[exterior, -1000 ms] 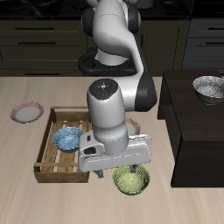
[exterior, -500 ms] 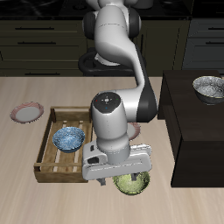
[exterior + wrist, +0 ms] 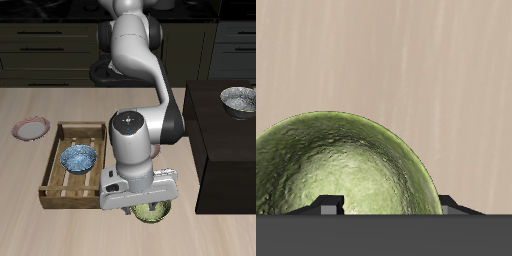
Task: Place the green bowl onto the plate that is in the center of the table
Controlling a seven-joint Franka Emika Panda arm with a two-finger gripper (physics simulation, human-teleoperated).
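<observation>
Green bowl point(image 3: 151, 211) sits on the table point(image 3: 30, 180) near its front edge, mostly hidden under the arm's wrist block; its mottled inside point(image 3: 341, 165) fills the lower left of the wrist view from very close and looks empty. Gripper point(image 3: 148, 203) is right over the bowl, low. Jaws: fingertips barely show in the wrist view, with the bowl's near rim between or under them, so I can't tell whether they're closed on it or merely straddling it. Judging from that, the task is at the grasp stage: bowl not lifted, nothing placed. Target is barely in view. One plate I can see point(image 3: 31, 129) is far from the bowl, beyond the wooden tray point(image 3: 56, 190), near the table's side, so it's probably not the centre one; the centre plate is mostly hidden behind the arm. Containers: the tray holds a blue patterned bowl point(image 3: 79, 158); a grey-white bowl point(image 3: 238, 99) sits on the raised black table point(image 3: 215, 150); both look empty.
</observation>
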